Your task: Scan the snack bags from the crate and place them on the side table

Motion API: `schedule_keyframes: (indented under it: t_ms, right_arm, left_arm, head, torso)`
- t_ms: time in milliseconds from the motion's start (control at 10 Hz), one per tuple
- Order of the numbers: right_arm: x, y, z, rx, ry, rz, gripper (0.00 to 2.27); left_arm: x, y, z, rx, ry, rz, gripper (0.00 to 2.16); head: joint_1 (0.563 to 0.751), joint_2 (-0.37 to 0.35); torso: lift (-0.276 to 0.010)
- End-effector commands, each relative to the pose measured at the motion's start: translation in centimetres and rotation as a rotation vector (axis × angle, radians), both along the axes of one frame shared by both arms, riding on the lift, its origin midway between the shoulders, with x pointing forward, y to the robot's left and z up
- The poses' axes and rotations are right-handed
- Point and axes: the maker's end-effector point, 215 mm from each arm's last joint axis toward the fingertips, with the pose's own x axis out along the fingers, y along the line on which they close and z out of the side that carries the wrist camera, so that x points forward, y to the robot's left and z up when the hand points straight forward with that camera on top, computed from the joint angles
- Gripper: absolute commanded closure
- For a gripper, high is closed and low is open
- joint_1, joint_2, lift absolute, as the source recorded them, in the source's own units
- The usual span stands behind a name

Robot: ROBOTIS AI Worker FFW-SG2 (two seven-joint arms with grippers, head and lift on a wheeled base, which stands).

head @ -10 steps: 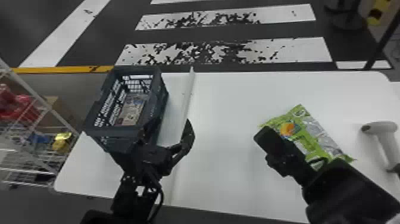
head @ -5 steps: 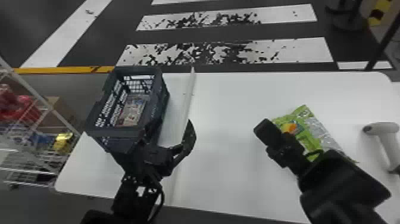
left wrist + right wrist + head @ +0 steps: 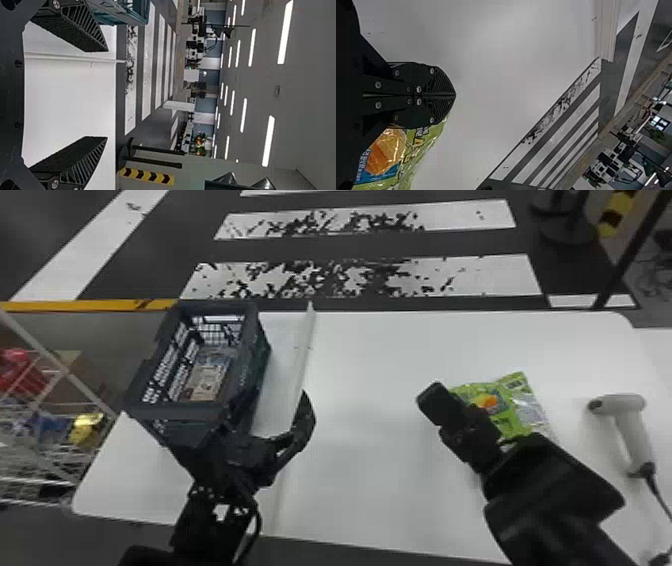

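Observation:
In the head view, my left gripper [image 3: 270, 410] is beside the crate's near right corner. Nothing is between the spread fingers of this left gripper [image 3: 107, 94] in the left wrist view. The dark crate [image 3: 175, 410] holds some flat packs [image 3: 207, 377]. My right gripper [image 3: 431, 396] is over the table just left of a green snack bag [image 3: 520, 402], whose near part is hidden by that arm. With its tips together, the right gripper [image 3: 455, 95] holds nothing; the bag's printed face [image 3: 429, 144] shows beside and beneath it in the right wrist view.
A white handheld scanner [image 3: 630, 422] with a dark cable lies to the right of the bag. A raised white strip [image 3: 300, 360] crosses the white table [image 3: 380, 500] beside the crate. Wire shelving [image 3: 55, 440] stands at the far left.
My right gripper has shifted slightly left and toward the table's far side, its arm now covering more of the bag. The bag's far corner appears a little farther right. The left arm kept still.

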Motion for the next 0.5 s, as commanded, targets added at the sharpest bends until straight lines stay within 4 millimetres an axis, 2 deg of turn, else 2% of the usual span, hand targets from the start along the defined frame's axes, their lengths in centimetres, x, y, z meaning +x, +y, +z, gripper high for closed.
schedule_keyframes:
  t_ms: [0, 400]
  right_arm:
    - [0.3, -0.8, 0.1, -0.004, -0.005, -0.02, 2.24]
    - [0.6, -2.2, 0.5, -0.009, -0.021, -0.066, 2.23]
  left_arm:
    - [0.0, -0.1, -0.2, 0.0, 0.003, -0.001, 0.09]
    - [0.0, 0.0, -0.2, 0.0, 0.002, 0.0, 0.09]
  head:
    - [0.695, 0.135]
    - [0.695, 0.111]
  torso:
    - [-0.081]
    - [-0.081]
